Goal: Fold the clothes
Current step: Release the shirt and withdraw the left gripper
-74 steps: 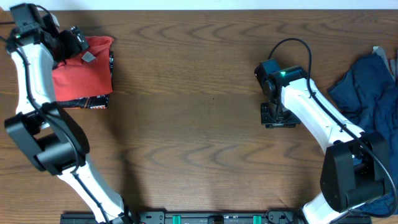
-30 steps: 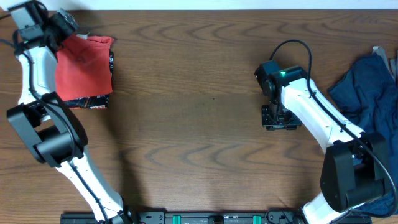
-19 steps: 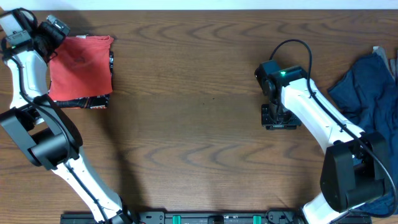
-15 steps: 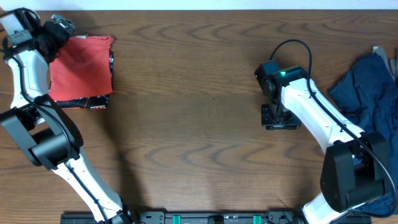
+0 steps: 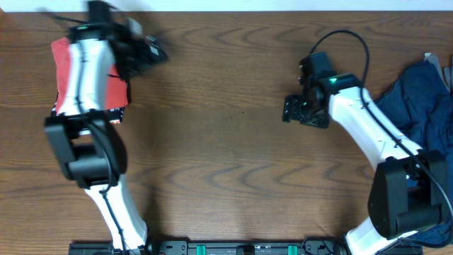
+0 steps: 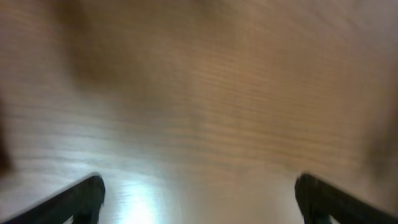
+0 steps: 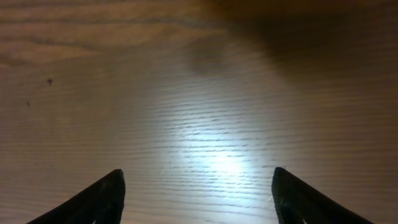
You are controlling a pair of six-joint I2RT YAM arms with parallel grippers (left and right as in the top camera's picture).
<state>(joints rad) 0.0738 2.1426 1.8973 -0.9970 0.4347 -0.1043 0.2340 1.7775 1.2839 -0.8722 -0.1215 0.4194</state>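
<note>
I am holding the left gripper [image 5: 147,51] and right gripper [image 5: 294,110] spread, empty, since the orange-red T-shirt [image 5: 117,88] is lying folded and the navy T-shirt [image 5: 417,106] is waiting crumpled.

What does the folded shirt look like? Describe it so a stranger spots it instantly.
On the wooden table, look to the far left corner, under the left arm. There lies the orange-red shirt, folded into a rectangle with a dark printed edge nearest the robot. The navy shirt at the right edge is a crumpled heap.
</note>
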